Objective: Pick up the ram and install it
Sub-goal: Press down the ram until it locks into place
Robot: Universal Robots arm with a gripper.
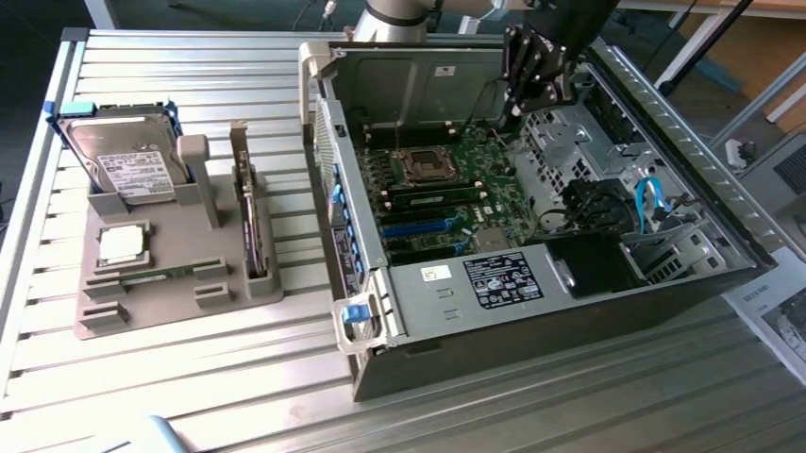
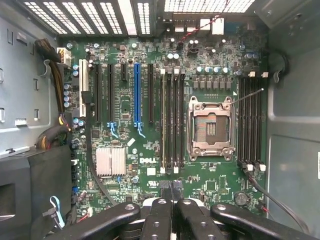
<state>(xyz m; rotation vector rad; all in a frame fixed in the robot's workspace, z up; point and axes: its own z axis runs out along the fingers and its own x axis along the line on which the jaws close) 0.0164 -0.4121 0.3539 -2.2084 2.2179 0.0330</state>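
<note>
Slatted metal table (image 1: 189, 377), with an open computer case (image 1: 529, 321) lying on its side toward the exterior view's right, side panel off. Green motherboard (image 1: 478, 189) flat inside the case. In the wrist view the same motherboard (image 2: 150, 165) is seen straight on: empty processor socket (image 2: 209, 127) with a metal frame, rows of long black slots on both sides of it, one blue slot (image 2: 137, 92), small silver heatsink (image 2: 111, 161).

Gray holder tray (image 1: 151, 316) sits on the table at the exterior view's left, well apart from the case. Hard drive (image 1: 126, 160) with a white label stands propped at the tray's far end. A thin dark card (image 1: 256, 231) stands on edge along the tray side nearest the case.

Black gripper (image 1: 519, 111) hangs over the inside of the case near its far wall, above the motherboard, touching nothing visible. In the wrist view the gripper (image 2: 172, 189) has its jaws together, tips meeting, and nothing can be seen between them.

Square silver processor chip (image 1: 120, 245) lies flat in the tray, nearer than the hard drive.

The ram (image 1: 161, 275), a narrow green stick, lies on its edge in a tray slot just beside the chip on the near side, far from the gripper, not picked up.
</note>
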